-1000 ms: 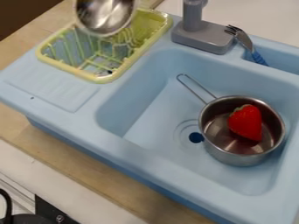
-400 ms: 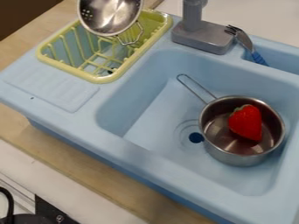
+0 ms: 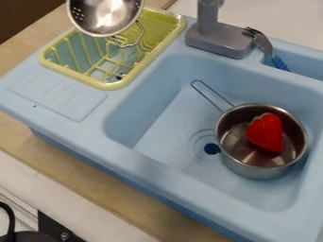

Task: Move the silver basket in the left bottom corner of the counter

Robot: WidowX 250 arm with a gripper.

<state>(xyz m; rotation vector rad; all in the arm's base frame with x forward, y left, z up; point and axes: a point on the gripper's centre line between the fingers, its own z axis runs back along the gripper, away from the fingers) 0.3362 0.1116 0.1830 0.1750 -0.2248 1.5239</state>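
The silver basket [image 3: 104, 15], a metal colander with small holes and a wire handle, is at the top left of the camera view, cut off by the top edge. It is tilted, with its hollow side towards the camera, and overlaps the upper part of the yellow-green dish rack. Its wire handle hangs down in front of the rack. What holds the basket up is outside the view.
A yellow-green dish rack [image 3: 111, 85] sits on the blue sink's [image 3: 151, 168] left corner. A steel pot [image 3: 259, 168] holding a strawberry [image 3: 266, 133] stands in the basin. Behind are a grey faucet [image 3: 219, 39] and a blue-handled fork [image 3: 268, 47]. Wooden counter [image 3: 95, 179] runs along the front.
The basket first swung into a more face-on tilt, its wire handle coming into sight, then shifted left. The sink, rack, pot and strawberry have stayed put.
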